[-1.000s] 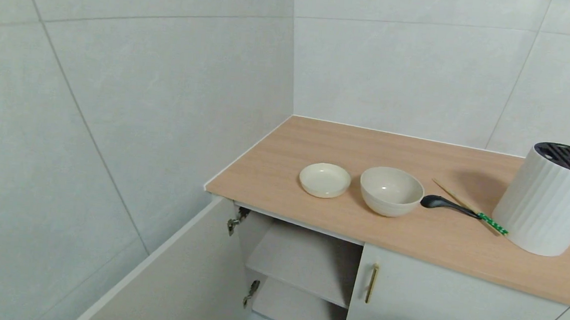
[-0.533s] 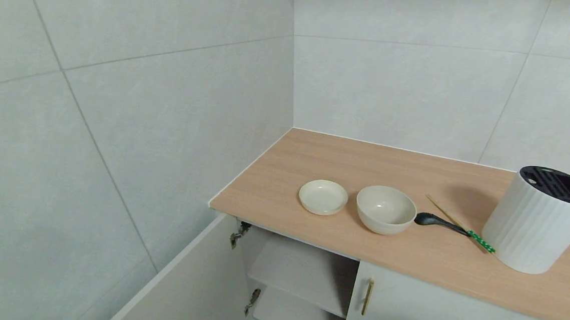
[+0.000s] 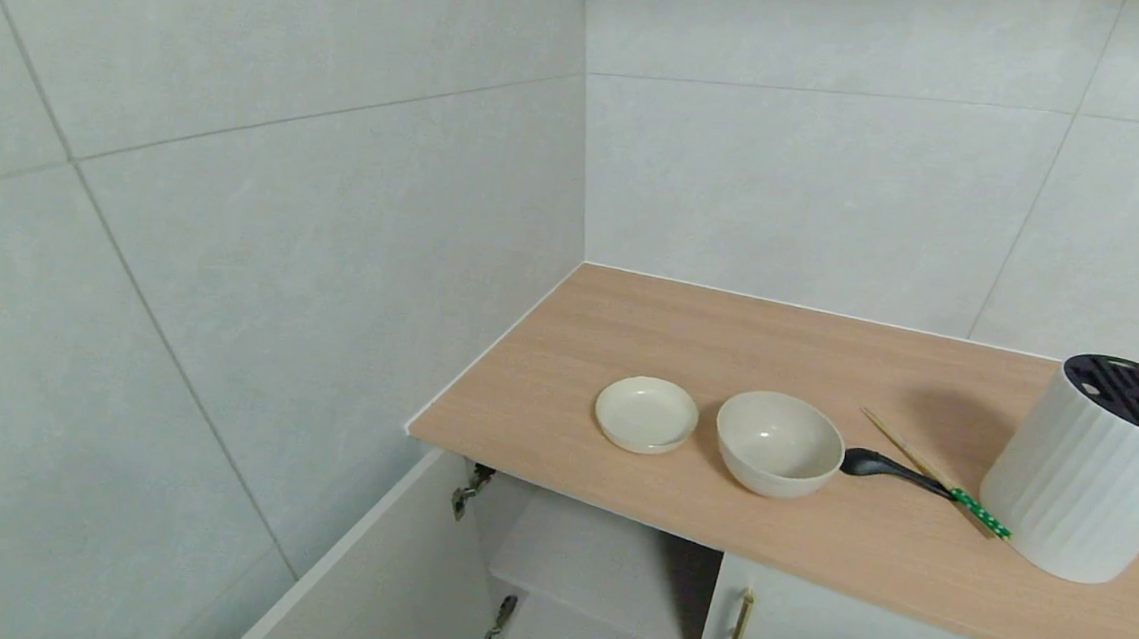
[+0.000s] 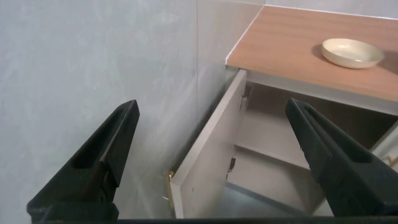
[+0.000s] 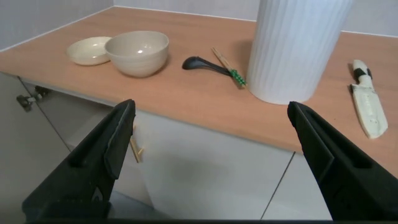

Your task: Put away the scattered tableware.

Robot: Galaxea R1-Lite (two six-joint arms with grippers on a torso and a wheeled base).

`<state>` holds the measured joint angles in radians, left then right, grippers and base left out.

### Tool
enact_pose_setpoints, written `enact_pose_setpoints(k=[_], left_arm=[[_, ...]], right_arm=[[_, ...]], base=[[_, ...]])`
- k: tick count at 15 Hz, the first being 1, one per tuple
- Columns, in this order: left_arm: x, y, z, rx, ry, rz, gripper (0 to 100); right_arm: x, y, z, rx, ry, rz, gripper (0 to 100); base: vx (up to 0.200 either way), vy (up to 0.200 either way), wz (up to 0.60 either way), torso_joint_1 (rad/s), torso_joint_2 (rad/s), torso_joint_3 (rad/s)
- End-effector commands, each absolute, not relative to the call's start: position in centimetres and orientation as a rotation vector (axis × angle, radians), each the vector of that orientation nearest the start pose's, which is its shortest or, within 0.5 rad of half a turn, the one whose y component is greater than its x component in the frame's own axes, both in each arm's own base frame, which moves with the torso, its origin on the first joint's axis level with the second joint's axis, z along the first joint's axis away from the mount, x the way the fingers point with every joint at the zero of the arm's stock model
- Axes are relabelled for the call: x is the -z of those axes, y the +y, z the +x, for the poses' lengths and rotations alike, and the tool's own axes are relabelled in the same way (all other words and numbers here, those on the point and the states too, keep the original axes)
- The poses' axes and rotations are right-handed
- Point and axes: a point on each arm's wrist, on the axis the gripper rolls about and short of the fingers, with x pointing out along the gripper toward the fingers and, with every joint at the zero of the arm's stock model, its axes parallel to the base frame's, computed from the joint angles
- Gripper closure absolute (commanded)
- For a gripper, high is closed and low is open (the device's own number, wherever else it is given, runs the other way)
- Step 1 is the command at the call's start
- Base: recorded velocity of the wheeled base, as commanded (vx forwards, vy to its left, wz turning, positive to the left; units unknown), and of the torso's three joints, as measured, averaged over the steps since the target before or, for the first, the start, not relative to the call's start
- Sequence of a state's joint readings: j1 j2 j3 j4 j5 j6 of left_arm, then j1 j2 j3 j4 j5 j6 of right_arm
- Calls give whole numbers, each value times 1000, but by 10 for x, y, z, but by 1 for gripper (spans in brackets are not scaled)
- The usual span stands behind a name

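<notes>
The counter [image 3: 629, 334] meets the wall at its left end, and a broad strip of wood lies between the tableware and the back wall. Near the front edge sit the small dish [image 3: 646, 414] and, just beside it, the bowl [image 3: 778, 443]. The black spoon [image 3: 895, 469] lies scoop toward the bowl, handle running to the white ribbed holder [image 3: 1089, 486]. The chopsticks [image 3: 897, 440] lie diagonally across its handle, green ends at the holder's base. Below, the cabinet door [image 3: 360, 586] stands swung open beside the wall, baring the shelf [image 3: 603, 552]. The left gripper [image 4: 211, 107] hovers before that opening and the right gripper [image 5: 211, 107] off the counter front — both with fingers spread wide.
</notes>
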<state>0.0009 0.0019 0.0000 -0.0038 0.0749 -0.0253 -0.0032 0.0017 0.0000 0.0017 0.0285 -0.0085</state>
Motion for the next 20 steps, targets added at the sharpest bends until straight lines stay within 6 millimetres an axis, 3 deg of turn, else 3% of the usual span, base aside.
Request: enact_pose_setpoints(k=[1,3,20], left_arm=[[-76,2,-23,-77,-4,-25,0],[-76,2,-23,-77,-4,-25,0],[-76,2,-23,-71,0,8,0]], right_arm=[[-75,1,-23,-28,3,-9,0],[-75,1,-23,-26,3,-9,0],[-76,1,-23,-45,1,-29,0]], base=[[0,200,0,-2,-2,2],[0,200,0,-5,-5,5],[0,0,0,0,0,0]])
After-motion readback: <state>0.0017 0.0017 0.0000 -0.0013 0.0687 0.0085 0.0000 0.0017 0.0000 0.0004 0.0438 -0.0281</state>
